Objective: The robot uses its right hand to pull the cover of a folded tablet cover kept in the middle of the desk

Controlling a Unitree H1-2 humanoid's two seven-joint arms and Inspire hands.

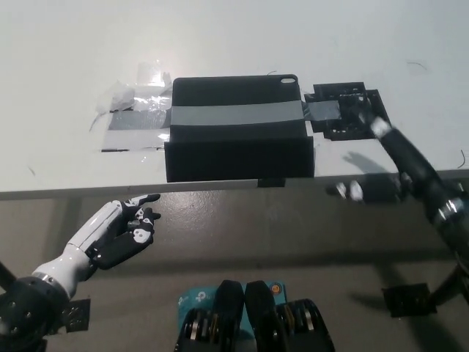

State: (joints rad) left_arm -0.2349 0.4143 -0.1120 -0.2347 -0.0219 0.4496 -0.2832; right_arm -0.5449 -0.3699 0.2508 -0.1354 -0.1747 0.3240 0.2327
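The black folded tablet cover [238, 139] lies in the middle of the white desk [66, 59], its front flap reaching the desk's near edge. A grey tape band [234, 115] runs across its top. My black right hand [344, 111] is above the desk near the cover's right edge, over the band's right end; its grasp is not discernible. My white left hand [121, 231] hangs below the desk's front edge at lower left, fingers apart and holding nothing.
Crumpled clear and grey tape [135, 117] sticks to the desk left of the cover. The desk's front edge [88, 192] runs across the picture's middle. The floor below carries small black square markers [407, 299].
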